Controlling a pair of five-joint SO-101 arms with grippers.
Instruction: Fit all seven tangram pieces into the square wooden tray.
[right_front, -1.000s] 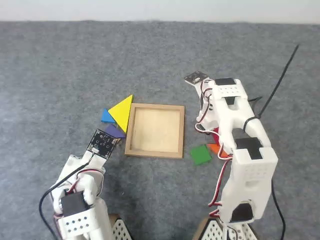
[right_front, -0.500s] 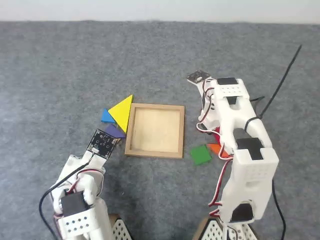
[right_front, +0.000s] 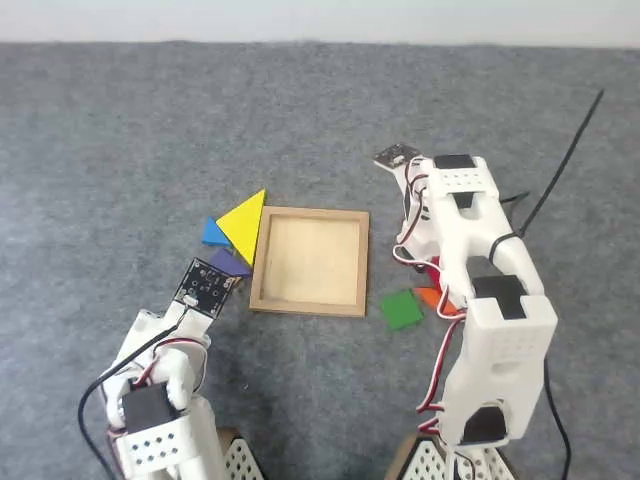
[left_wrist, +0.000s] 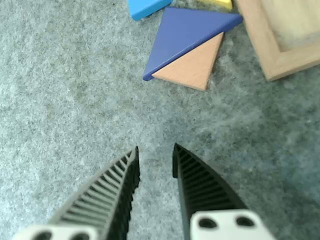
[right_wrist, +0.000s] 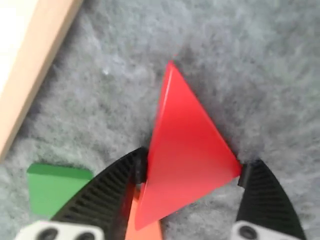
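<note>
On the right gripper (right_wrist: 197, 162) the fingers clasp the red triangle (right_wrist: 185, 135), at three o'clock of the square wooden tray (right_front: 310, 213). The left gripper (left_wrist: 156, 152), fingers narrowly parted, hangs over the worktop (left_wrist: 60, 100) near the purple triangle (left_wrist: 187, 37).

parted gripper (left_wrist: 155, 152), dark blue triangle (left_wrist: 187, 32), tray corner (left_wrist: 263, 47)

A grey, felt-like covering (right_front: 120, 130) spreads across the whole table, matted and fuzzy, and from close above its short fibres look tangled and slightly mottled. Along the far edge runs a pale strip of wall (right_front: 320, 20) — it meets the grey in a straight, level line.
</note>
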